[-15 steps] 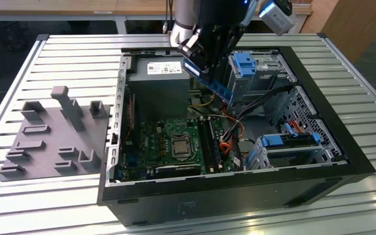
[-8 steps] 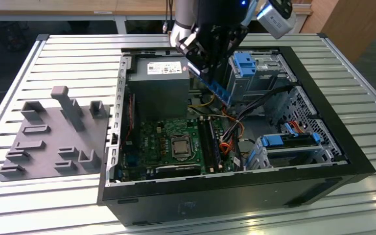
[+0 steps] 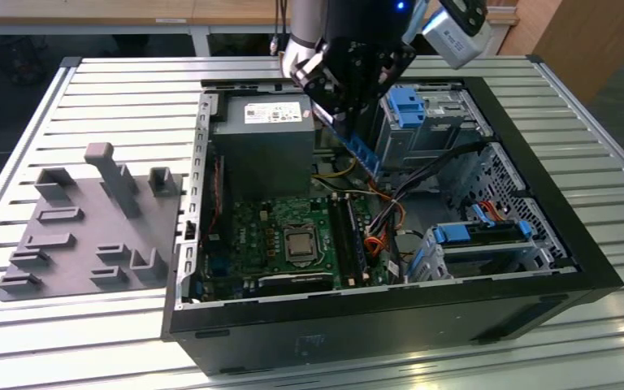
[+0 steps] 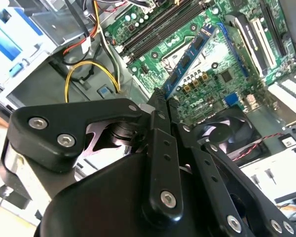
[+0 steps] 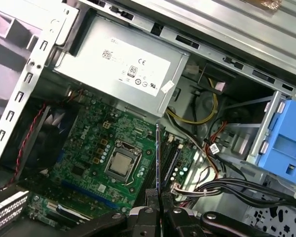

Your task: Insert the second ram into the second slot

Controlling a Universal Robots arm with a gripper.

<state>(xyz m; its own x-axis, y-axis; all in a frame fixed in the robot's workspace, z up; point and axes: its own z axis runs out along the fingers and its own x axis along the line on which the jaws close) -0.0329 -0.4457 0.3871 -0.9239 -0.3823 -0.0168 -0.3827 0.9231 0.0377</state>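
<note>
the gripper (image 3: 343,120) is clamping the middle of the second ram (image 3: 366,156), holding it tilted in the air above the motherboard (image 3: 274,236).

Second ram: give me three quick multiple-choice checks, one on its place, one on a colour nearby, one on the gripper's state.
1. Where is the second ram?
A) seated in a slot
B) in the air over the open case
C) on the grey fixture plate

2. What colour are the looped wires beside the power supply?
A) yellow
B) green
C) white

3. How is the gripper?
A) open
B) shut on the second ram
C) shut on a cable

Answers:
1. B, the strip hangs clear above the motherboard.
2. A, the loop is yellow in both wrist views.
3. B, the fingers pinch the strip's middle.
</note>
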